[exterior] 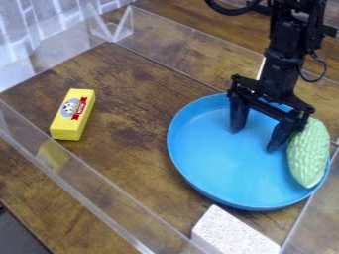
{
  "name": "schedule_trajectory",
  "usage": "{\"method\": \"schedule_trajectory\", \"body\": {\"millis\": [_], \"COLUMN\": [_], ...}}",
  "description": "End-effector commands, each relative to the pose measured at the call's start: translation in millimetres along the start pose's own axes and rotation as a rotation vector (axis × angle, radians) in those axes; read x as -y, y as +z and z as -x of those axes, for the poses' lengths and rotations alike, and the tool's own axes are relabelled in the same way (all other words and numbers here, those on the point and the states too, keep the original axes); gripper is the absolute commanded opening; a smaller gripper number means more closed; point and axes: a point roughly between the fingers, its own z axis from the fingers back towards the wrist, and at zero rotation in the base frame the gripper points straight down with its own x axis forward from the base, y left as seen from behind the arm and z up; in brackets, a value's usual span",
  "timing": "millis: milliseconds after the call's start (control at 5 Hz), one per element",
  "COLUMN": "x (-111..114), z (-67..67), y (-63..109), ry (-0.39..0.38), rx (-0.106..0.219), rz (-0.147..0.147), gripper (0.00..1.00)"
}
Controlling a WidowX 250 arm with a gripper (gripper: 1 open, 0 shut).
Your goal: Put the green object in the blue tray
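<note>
Gripper (260,119) spread wide and empty over the blue tray (212,159), bitter-gourd green object (308,153) lying on the rim at 3 o'clock; shift right, straddle its narrow width, clamp mid-body, set it toward tray center.

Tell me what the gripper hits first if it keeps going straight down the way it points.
Probably the blue tray: the open gripper points down over its floor, left of the green object. Depth is uncertain.
</note>
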Motion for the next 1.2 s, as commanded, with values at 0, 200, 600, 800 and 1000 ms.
{"method": "schedule_trajectory", "body": {"millis": [0,200,600,800,1000], "x": [31,40,36,28,23], "z": [-7.9,-11.4,-15.3,-15.9,-17.0], "y": [10.6,7.4,-0.7,-3.7,-6.2], "ry": [-0.073,-0.096,-0.115,-0.122,-0.129], "rx": [0.065,0.071,0.065,0.054,0.044], "rz": [0.008,0.009,0.016,0.019,0.022], "gripper": [1.0,1.0,1.0,1.0,1.0]}}
